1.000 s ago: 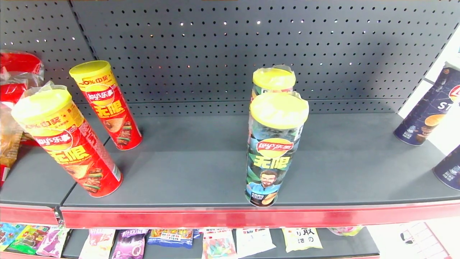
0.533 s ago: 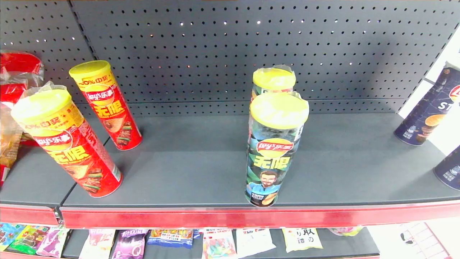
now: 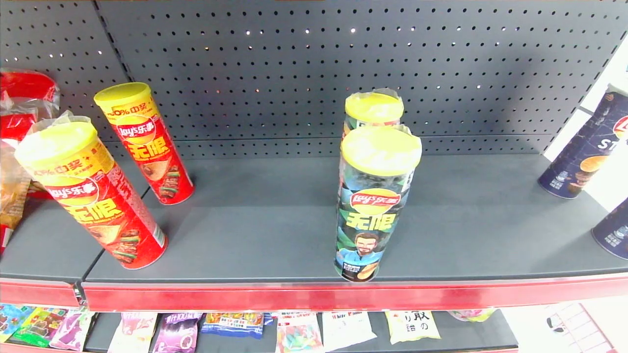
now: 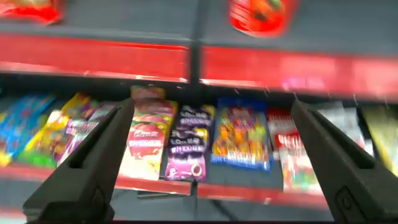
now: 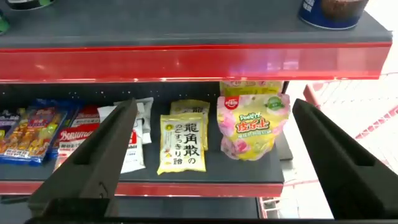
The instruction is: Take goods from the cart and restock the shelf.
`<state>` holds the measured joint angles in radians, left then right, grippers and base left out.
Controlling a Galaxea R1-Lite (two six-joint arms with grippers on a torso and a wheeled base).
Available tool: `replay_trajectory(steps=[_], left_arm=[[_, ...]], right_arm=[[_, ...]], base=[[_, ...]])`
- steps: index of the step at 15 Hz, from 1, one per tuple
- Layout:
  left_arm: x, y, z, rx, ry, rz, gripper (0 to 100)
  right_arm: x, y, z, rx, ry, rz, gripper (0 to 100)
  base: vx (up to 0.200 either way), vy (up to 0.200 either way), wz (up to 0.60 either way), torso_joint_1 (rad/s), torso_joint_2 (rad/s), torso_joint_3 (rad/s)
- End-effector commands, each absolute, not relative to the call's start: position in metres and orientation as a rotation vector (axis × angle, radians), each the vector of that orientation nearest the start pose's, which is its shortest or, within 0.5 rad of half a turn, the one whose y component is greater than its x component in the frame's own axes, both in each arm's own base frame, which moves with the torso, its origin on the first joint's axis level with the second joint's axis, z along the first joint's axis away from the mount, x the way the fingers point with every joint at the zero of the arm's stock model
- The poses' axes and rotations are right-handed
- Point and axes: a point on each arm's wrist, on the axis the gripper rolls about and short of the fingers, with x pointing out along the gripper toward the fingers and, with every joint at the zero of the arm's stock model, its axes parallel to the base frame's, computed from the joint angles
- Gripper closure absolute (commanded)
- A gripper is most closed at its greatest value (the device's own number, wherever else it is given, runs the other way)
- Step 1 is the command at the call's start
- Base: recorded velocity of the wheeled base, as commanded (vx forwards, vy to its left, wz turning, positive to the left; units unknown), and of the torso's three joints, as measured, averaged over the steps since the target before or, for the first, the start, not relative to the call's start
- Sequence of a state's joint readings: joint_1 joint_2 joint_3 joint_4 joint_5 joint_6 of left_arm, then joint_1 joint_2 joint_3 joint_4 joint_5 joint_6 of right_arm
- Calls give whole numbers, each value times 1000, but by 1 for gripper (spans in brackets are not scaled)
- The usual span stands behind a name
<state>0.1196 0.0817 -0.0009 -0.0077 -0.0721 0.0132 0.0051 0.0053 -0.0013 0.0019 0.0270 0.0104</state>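
From the head view, the upper shelf (image 3: 274,230) carries two red cans (image 3: 91,193) at the left. A green can (image 3: 373,206) stands near the front lip, with a second one just behind it, and dark blue cans (image 3: 584,152) stand at the far right. Wide bare stretches lie between these groups. Snack bags (image 3: 294,331) line the lower shelf, and a white wire grid (image 3: 571,321) at the bottom right may be the cart, though I cannot tell.

In the left wrist view, the left claw (image 4: 211,106) is spread wide and empty, facing the lower row of bags.

In the right wrist view, the right claw (image 5: 214,102) is likewise released and holds nothing. It is level with a yellow bag (image 5: 181,143) and a pink bag (image 5: 252,124).

No goods are in hand, so the step appears to be fetching from the cart. To do it well, grasp each can around its middle and keep it upright. Bring it in above the red lip and set it in a bare stretch — well back from the edge. Steer wide of the front green can, which looks easy to knock off.
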Motion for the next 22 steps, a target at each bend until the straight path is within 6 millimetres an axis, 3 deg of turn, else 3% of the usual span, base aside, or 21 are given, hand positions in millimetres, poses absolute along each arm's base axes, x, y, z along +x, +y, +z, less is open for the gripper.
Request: replay_trajectory(steps=[1, 4, 8, 16, 22], left_arm=[[-16, -4, 77, 16, 89, 36, 0], [-16, -1, 77, -18, 86, 174, 0], [-16, -3, 77, -13, 88, 42, 0], [-16, -1, 77, -4, 84, 144, 0], [-18, -1, 77, -5, 58, -67, 0]], right_arm=[[-22, 1, 75, 9, 8, 34, 0], [-23, 0, 75, -38, 4, 12, 0], [-23, 0, 75, -23, 6, 6, 0], [-23, 0, 75, -9, 6, -12, 0], [-23, 0, 75, -9, 6, -12, 0]], base=[[0, 0, 0, 0, 0, 0], [0, 0, 0, 0, 0, 0], [0, 0, 0, 0, 0, 0], [0, 0, 0, 0, 0, 0], [0, 0, 0, 0, 0, 0]])
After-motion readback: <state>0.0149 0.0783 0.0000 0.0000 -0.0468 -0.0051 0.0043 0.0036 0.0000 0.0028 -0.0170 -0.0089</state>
